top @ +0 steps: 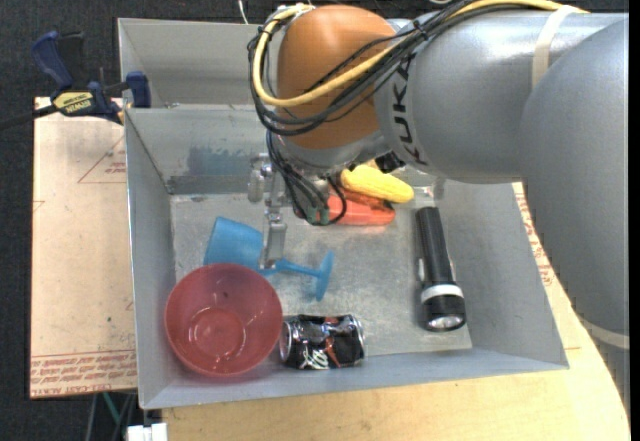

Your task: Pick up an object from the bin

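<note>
The blue plastic goblet (232, 241) is seen in the camera view lying on its side in the left half of the grey metal bin (148, 219), its cup turned toward the bin's left wall and its stem and foot stretched toward the middle. The tool (272, 247) is lowered right at the goblet, where the cup joins the stem; whether it is open or closed cannot be told, and no thing can be made out in its grip. Above it the arm's orange cover (330, 74) is seen, wrapped with yellow and black cables.

A pink bowl (222, 319) is set upright in the near left corner, just beside the goblet's cup, and nothing is seen in it. A crushed black can (322, 342) lies touching the bowl's right side, against the near wall. A black flashlight (437, 269) lies on the right, well apart from the goblet. A yellow corn-like toy (378, 184) and an orange piece (362, 213) lie together at the back, partly covered by the arm.
</note>
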{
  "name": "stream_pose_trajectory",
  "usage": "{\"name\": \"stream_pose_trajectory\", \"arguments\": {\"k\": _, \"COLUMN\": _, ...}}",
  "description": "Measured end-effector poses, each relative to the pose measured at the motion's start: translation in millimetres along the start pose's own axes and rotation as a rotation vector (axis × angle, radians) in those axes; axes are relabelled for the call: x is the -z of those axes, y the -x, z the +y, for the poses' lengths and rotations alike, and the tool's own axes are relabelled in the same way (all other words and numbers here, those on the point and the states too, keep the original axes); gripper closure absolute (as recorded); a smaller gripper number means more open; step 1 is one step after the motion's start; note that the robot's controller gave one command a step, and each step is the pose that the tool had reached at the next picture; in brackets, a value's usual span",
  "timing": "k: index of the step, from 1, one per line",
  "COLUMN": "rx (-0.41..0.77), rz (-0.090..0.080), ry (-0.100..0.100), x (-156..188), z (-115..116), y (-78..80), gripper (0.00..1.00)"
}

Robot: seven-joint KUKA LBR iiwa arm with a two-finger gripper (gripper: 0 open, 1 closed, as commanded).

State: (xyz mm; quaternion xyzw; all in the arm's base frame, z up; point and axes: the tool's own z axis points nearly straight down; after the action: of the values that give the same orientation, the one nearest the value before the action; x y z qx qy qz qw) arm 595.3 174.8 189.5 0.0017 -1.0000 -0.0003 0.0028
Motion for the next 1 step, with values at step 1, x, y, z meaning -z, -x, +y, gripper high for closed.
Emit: {"name": "stream_pose_trajectory", "arguments": {"k": 1, "rx": -0.004, "rz": -0.007, "ry": 0.001, "x": 3.8, "z": -1.0, "y": 1.9, "gripper": 0.0}}
